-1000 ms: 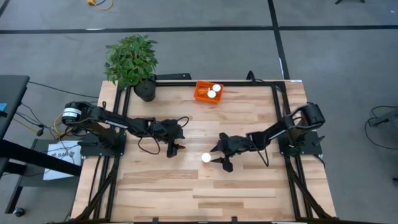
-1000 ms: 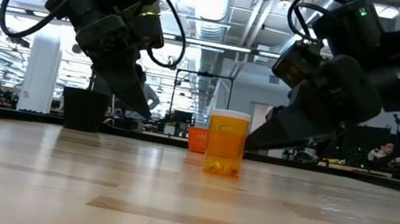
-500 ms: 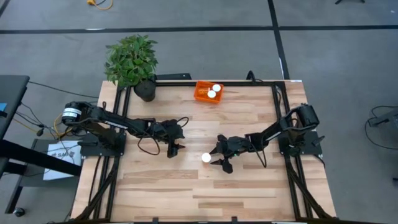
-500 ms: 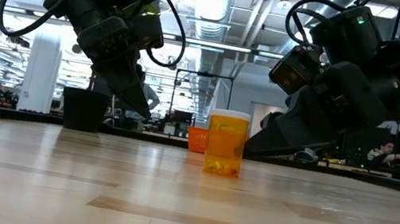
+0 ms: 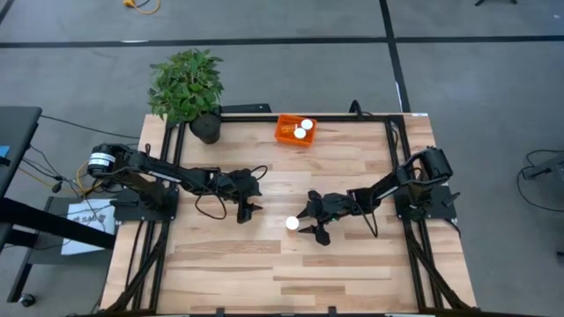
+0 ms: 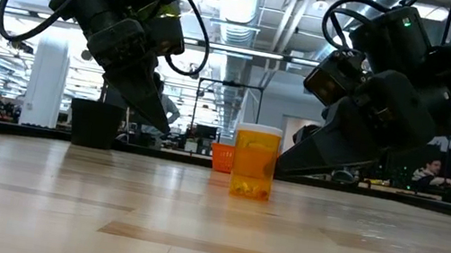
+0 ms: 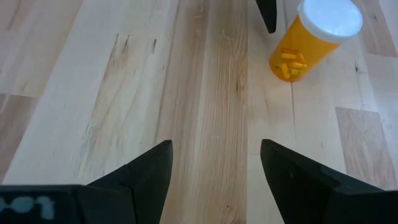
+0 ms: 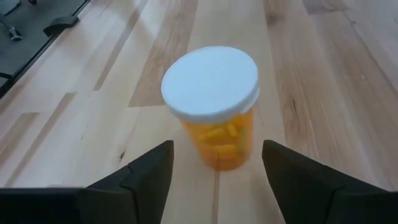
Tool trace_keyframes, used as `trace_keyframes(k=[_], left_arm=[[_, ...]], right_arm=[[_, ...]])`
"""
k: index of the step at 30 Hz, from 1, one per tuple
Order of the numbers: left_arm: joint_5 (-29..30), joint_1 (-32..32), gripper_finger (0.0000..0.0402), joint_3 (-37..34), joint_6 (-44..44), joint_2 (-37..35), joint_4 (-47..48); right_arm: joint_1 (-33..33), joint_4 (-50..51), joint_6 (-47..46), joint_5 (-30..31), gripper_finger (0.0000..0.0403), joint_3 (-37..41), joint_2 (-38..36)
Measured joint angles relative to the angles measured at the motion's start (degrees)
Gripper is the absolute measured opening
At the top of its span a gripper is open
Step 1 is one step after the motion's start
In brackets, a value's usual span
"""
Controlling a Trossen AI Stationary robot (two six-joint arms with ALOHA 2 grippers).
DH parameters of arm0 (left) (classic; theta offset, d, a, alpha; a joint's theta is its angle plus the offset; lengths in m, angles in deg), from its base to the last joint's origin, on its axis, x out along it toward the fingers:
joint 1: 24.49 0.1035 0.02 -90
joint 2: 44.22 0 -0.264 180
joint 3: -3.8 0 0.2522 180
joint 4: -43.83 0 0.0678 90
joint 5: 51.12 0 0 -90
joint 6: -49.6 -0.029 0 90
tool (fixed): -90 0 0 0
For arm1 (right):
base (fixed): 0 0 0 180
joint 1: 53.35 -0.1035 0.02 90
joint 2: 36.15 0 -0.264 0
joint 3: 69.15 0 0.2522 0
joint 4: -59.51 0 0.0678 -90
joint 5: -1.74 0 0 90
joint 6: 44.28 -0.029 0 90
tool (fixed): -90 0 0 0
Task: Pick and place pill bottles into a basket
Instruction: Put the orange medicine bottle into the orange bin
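Observation:
One pill bottle (image 5: 292, 224), orange with a white cap, stands upright on the wooden table near its middle; it also shows in the low view (image 6: 254, 163) and in the right wrist view (image 8: 214, 106). My right gripper (image 5: 310, 222) is open just to the bottle's right, low over the table, its fingers pointing at the bottle without touching it. My left gripper (image 5: 247, 211) is open and empty to the bottle's left. The orange basket (image 5: 287, 134) sits at the far edge and holds two white-capped bottles (image 5: 303, 129).
A potted plant (image 5: 187, 88) in a black pot stands at the table's far left corner. Black frame rails (image 5: 392, 158) run along the table's sides. Bare wood lies between the bottle and the basket and toward the near edge.
My right gripper has sunk a little and crept toward the bottle on the table, still open. The bottle has not moved.

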Motion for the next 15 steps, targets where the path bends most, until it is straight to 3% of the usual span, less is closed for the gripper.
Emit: trace_keyframes(k=[15], left_arm=[[-0.02,0.0,0.0233,0.0,-0.01,0.0,0.0]], right_arm=[[0.0,0.9,2.45,0.07,0.0318,-1.95,-0.02]])
